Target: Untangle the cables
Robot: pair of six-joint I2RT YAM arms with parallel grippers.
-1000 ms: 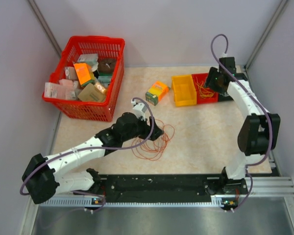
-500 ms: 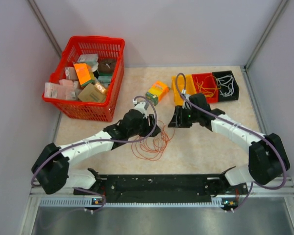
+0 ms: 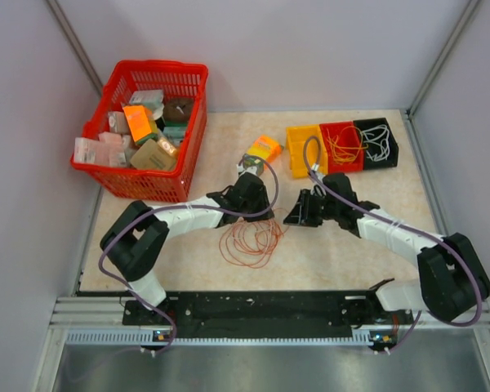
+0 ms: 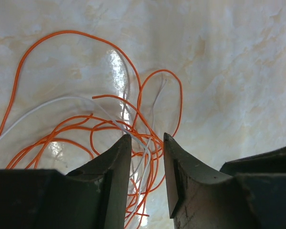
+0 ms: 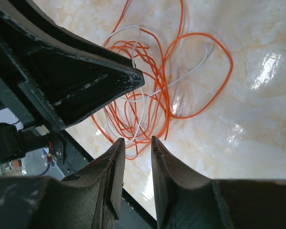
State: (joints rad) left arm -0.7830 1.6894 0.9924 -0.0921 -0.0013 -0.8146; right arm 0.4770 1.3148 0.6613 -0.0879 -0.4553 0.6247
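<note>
Left gripper is hovering low over the upper edge of the cables, its two dark fingers standing only a narrow gap apart. In the left wrist view, orange and white strands are showing through that gap on the surface beneath, and I cannot tell whether any strand is touching the fingers. The right gripper is reaching in from the other side, just beside the bundle's right edge, its jaws likewise parted by a slim gap and holding nothing. The two are pointing toward each other, close together. The cables are lying in loose overlapping loops on the pale marbled table, near its middle, mostly orange with a couple of white strands running through. Behind them an orange and yellow box is sitting. Further right a yellow bin, a red bin holding thin wires and a black bin holding white wires are standing in a row. A red basket full of packets is resting at the far left.
</note>
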